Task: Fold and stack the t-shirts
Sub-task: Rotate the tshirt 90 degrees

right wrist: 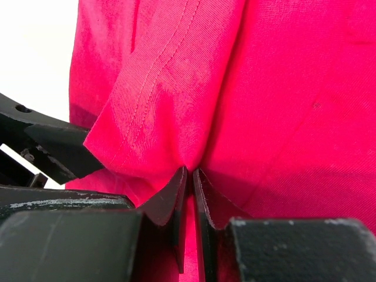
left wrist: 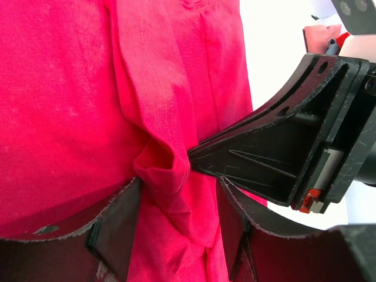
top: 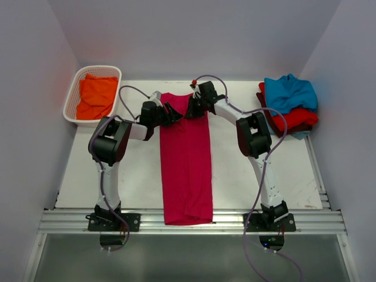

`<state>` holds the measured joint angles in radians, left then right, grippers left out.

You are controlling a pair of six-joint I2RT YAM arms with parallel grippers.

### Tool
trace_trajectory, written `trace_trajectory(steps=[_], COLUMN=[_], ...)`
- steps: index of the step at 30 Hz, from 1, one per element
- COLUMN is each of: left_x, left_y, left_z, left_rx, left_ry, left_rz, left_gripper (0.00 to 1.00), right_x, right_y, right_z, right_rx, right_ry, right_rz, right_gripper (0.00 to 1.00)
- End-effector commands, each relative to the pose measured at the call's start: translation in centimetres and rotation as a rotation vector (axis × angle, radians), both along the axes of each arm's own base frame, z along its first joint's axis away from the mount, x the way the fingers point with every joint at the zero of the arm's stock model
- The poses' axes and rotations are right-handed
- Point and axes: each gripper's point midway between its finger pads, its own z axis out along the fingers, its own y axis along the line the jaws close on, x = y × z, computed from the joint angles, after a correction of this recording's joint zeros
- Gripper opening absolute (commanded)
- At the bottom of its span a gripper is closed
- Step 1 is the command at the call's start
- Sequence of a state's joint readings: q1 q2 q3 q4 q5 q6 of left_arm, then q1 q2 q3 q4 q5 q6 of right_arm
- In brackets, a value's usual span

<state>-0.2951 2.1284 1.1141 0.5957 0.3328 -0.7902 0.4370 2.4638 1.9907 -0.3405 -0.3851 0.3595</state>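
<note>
A crimson-pink t-shirt (top: 187, 164) lies folded into a long strip down the middle of the table. Both grippers are at its far end. My right gripper (top: 192, 110) is shut on a raised fold of the shirt (right wrist: 176, 88), with its jaws nearly touching (right wrist: 189, 171). It also shows in the left wrist view (left wrist: 194, 157), pinching the cloth. My left gripper (top: 174, 113) is open. Its fingers stand apart on either side of bunched cloth (left wrist: 179, 185). An orange t-shirt (top: 97, 94) lies in the basket. Teal-blue (top: 288, 93), red (top: 296, 117) and maroon (top: 264, 106) shirts are stacked at the back right.
The white lattice basket (top: 70, 101) stands at the back left corner. The near end of the crimson shirt hangs over the metal rail (top: 294, 214) at the table's front edge. White walls enclose the table on three sides.
</note>
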Motion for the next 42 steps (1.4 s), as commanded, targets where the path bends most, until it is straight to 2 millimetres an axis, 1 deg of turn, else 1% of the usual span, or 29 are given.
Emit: trace_trajectory(steps=[1, 5, 9, 11, 12, 15, 20, 28, 30, 31, 34, 35, 40, 42], left_x=[1.0, 1.2, 1.4, 1.5, 1.7, 2.0, 1.7, 0.5, 0.0, -0.1, -0.9, -0.9, -1.0, -1.0], left_y=[0.6, 1.0, 1.3, 1.4, 1.4, 1.0, -0.2, -0.5, -0.4, -0.4, -0.2, -0.1, 0.0, 0.1], left_z=[0.4, 0.3, -0.5, -0.8, -0.7, -0.9, -0.8, 0.3, 0.9, 1.9, 2.9, 3.6, 3.7, 3.3], left_rx=[0.027, 0.046, 0.060, 0.062, 0.059, 0.042, -0.022, -0.072, -0.077, -0.083, -0.085, -0.087, -0.103, -0.097], left_ry=[-0.058, -0.069, -0.052, -0.050, -0.058, -0.080, -0.115, -0.163, -0.167, -0.183, -0.210, -0.227, -0.232, -0.225], left_rz=[0.041, 0.053, 0.073, 0.083, 0.084, 0.072, 0.022, -0.015, -0.020, -0.023, -0.025, -0.025, -0.030, -0.020], left_gripper=[0.57, 0.57, 0.57, 0.57, 0.57, 0.56, 0.54, 0.50, 0.50, 0.49, 0.47, 0.46, 0.44, 0.43], right_x=[-0.9, -0.8, -0.8, -0.9, -1.0, -0.9, -0.9, -0.9, -0.8, -0.8, -0.8, -0.9, -1.0, -1.0], right_y=[-2.4, -2.5, -2.5, -2.5, -2.4, -2.5, -2.6, -2.7, -2.7, -2.7, -2.7, -2.6, -2.7, -2.7], right_z=[-1.5, -1.6, -1.5, -1.7, -1.7, -1.8, -1.8, -2.1, -2.1, -2.1, -2.3, -2.4, -2.4, -2.4], right_rx=[-0.078, -0.078, -0.077, -0.077, -0.077, -0.076, -0.076, -0.074, -0.074, -0.074, -0.071, -0.070, -0.071, -0.070], right_ry=[0.054, 0.055, 0.052, 0.057, 0.057, 0.059, 0.059, 0.066, 0.066, 0.066, 0.070, 0.073, 0.074, 0.075], right_rz=[-0.038, -0.037, -0.037, -0.035, -0.034, -0.036, -0.037, -0.038, -0.038, -0.038, -0.040, -0.039, -0.039, -0.038], right_gripper=[0.11, 0.10, 0.10, 0.09, 0.09, 0.08, 0.08, 0.07, 0.07, 0.07, 0.06, 0.06, 0.06, 0.05])
